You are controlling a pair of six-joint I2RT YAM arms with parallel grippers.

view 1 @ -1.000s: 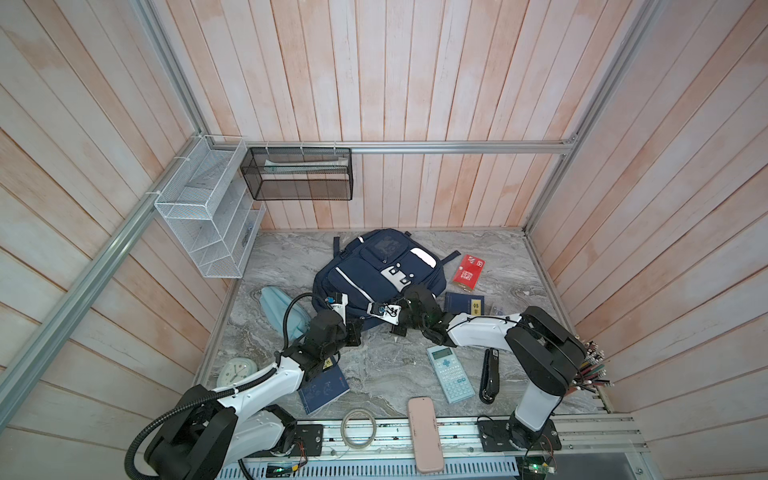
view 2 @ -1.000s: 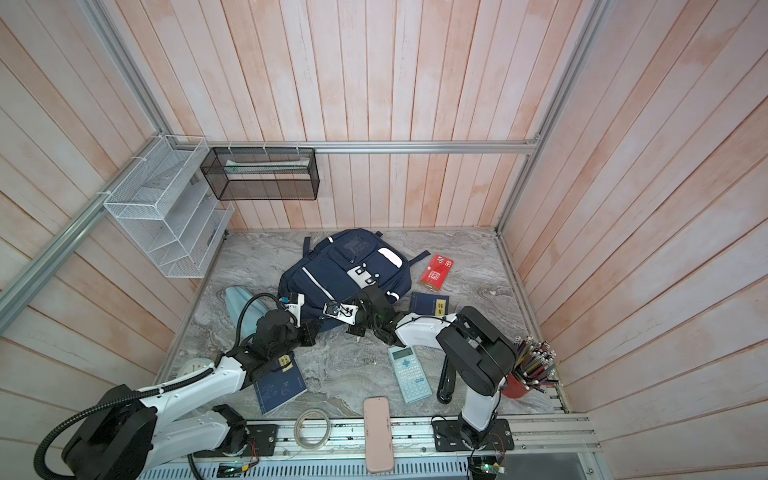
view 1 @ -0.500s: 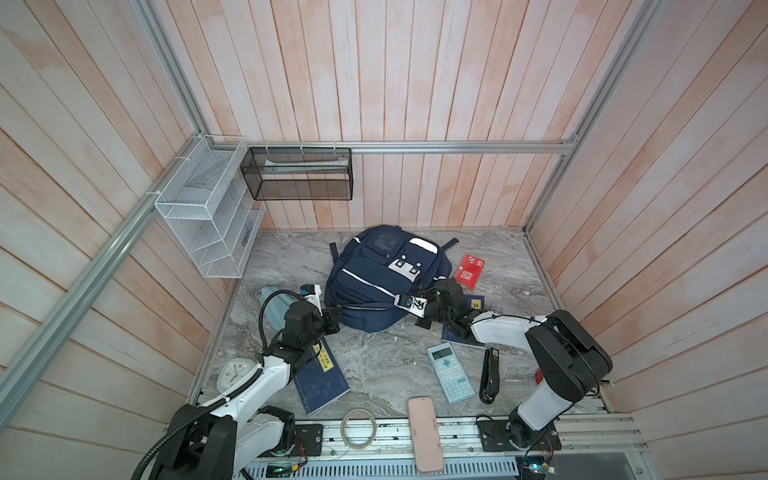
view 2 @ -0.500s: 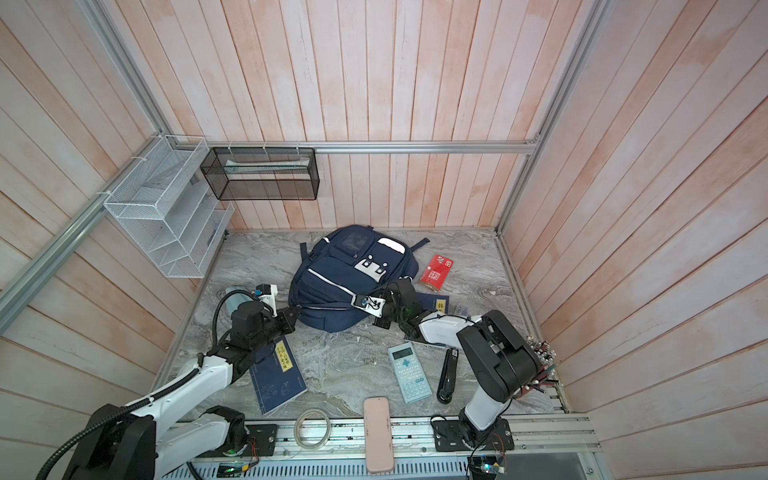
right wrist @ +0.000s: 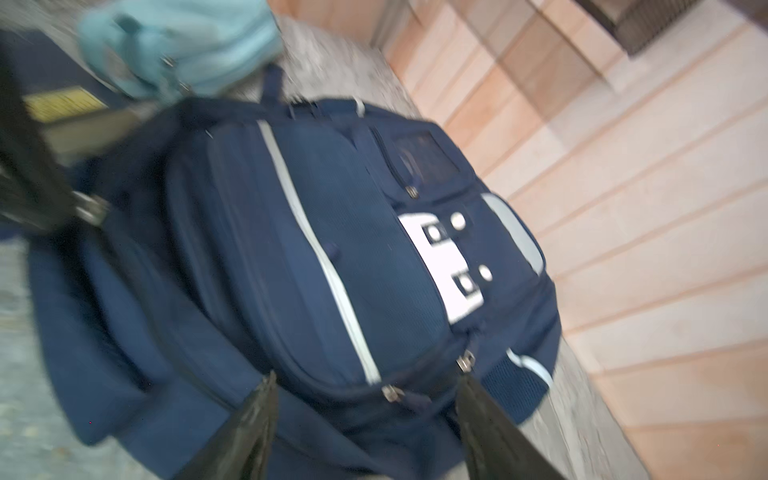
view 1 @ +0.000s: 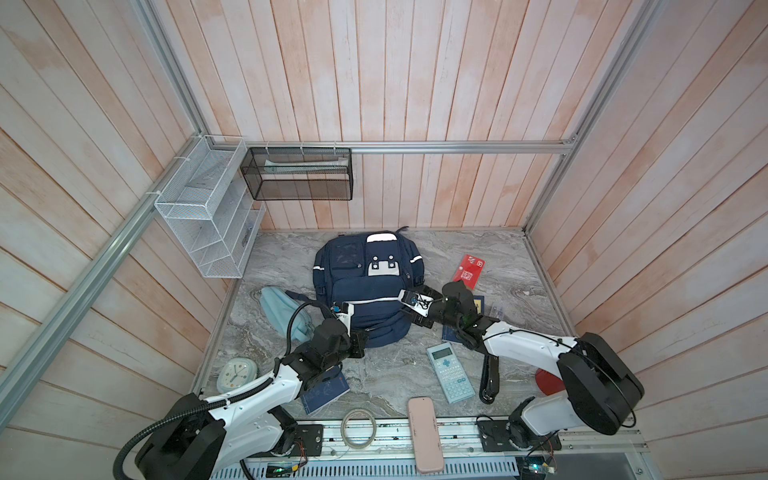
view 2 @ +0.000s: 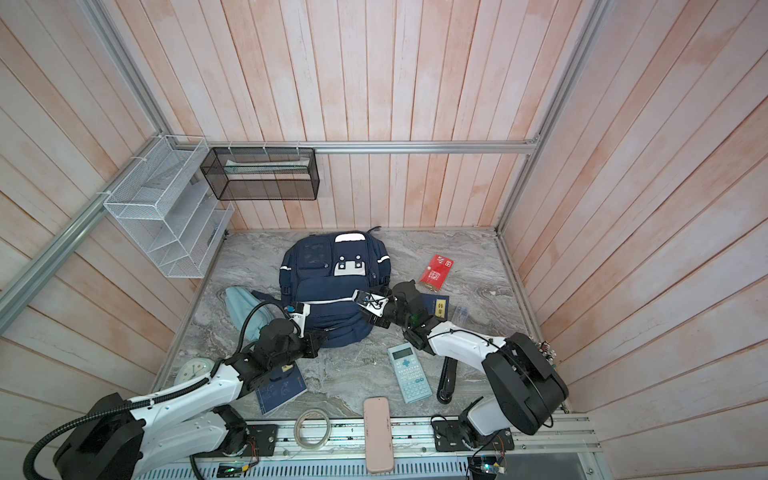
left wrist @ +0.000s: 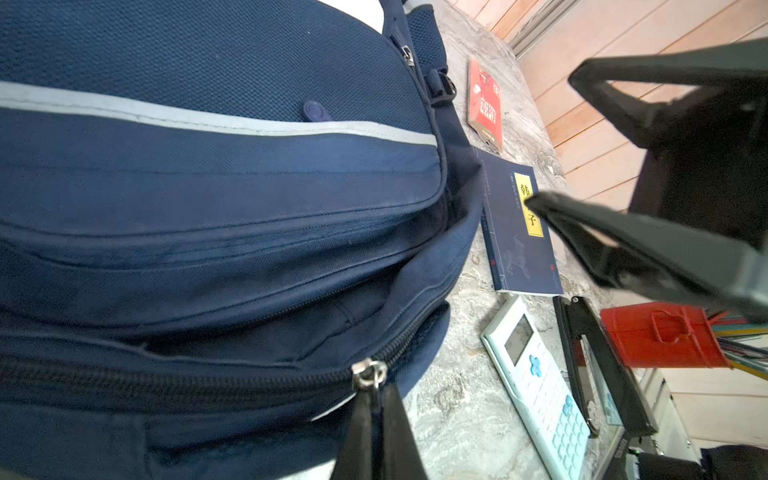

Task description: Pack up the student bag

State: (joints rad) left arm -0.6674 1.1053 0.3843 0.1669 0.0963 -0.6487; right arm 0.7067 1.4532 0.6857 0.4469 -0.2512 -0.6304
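your right end effector [right wrist: 368,386] has just let go: its fingers [right wrist: 253,415] stand apart, close against the right side of the bag [view 1: 365,286] but holding nothing. a second ago it was shut there and the bag lay skewed, its top pointing to the right rear. now the bag lies flat on the surface [view 1: 395,374], squared up and a little nearer the front, with its top toward the back wall and its front pockets facing up. that looks like the end of the repositioning, so the bag is probably where you want it for opening.

your left end effector [left wrist: 376,395] has stayed closed. it is clamped on the zip pull [left wrist: 368,374] at the near edge of the bag, and the zip still looks shut across the part you can see. from here you likely draw that pull along its track.

nothing is packed yet: the calculator [view 1: 451,372], the book [left wrist: 519,232] and the pouch [view 1: 282,311] lie on the surface around the bag. the pouch touches the bag's left side, and the book sits just beside its right side.
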